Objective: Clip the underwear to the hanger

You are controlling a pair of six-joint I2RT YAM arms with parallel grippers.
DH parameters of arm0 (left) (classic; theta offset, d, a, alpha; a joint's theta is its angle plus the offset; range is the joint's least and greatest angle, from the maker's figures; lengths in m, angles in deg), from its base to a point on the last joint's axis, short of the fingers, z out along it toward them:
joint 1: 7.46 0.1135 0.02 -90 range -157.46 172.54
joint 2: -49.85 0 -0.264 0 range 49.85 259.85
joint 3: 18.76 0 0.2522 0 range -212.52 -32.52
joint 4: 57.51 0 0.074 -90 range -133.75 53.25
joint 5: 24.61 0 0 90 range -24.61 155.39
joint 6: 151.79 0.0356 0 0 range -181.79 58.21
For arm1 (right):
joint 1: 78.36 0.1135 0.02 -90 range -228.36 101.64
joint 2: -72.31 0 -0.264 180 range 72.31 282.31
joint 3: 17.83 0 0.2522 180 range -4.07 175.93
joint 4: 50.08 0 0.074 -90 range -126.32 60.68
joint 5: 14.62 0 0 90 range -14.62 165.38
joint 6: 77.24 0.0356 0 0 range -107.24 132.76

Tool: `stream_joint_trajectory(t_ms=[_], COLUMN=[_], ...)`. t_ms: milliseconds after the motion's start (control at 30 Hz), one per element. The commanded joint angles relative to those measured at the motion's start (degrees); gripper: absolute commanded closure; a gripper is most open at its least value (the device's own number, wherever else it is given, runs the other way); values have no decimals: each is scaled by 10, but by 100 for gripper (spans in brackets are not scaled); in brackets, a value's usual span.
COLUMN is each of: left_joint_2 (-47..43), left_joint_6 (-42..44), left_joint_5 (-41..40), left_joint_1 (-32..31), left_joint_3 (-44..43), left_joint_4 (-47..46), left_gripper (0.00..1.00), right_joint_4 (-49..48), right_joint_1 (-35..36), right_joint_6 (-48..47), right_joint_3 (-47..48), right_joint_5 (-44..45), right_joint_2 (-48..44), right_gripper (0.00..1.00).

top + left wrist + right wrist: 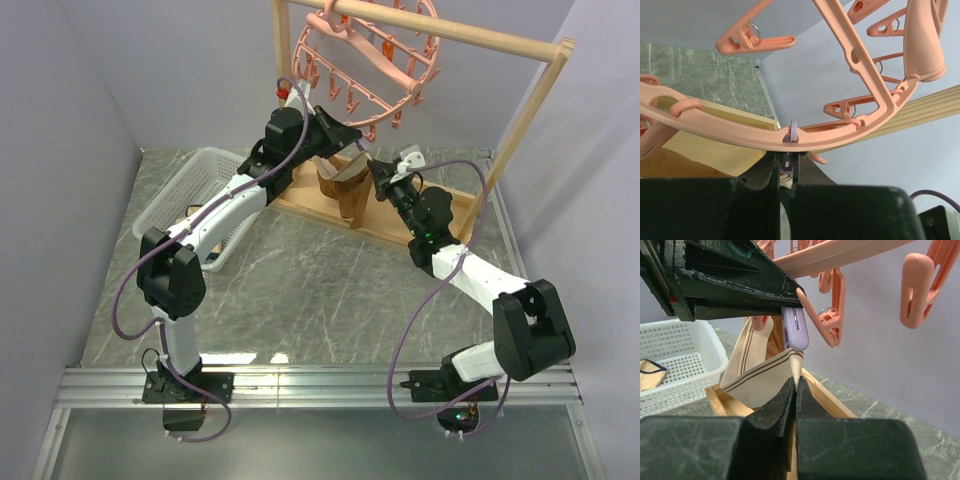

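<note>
The salmon-pink hanger (365, 60) hangs from the wooden rack's top bar. Its ring (740, 132) runs just above my left gripper (788, 162), which is shut on a lilac clip (796, 330) under the ring. My left gripper (335, 125) sits below the hanger. My right gripper (796, 382) is shut on the tan waistband (765, 380) of the brown underwear (345, 185). It holds a pinched fold of the band up so its tip touches the lilac clip's lower end. My right gripper (378, 170) is right of the cloth, which hangs over the rack base.
The wooden rack has a top bar (450, 35), a slanted post (525, 120) and a base board (400, 215). A white basket (200, 190) stands at the left, with a beige dark-trimmed garment (650, 372) in it. Several pink clips (917, 287) dangle nearby.
</note>
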Motion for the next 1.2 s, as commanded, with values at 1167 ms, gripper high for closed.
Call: stream_joint_trajectory(t_ms=[1167], left_joint_2=[-15], left_joint_6=[-25], left_joint_5=[42], left_joint_1=[-4], left_joint_3=[-5], left_joint_4=[-36], left_gripper=[73], right_joint_4=[-19], right_joint_1=[-5], right_joint_6=[2], right_joint_3=[83], right_joint_5=[-8], right_joint_2=[32], right_gripper=[100])
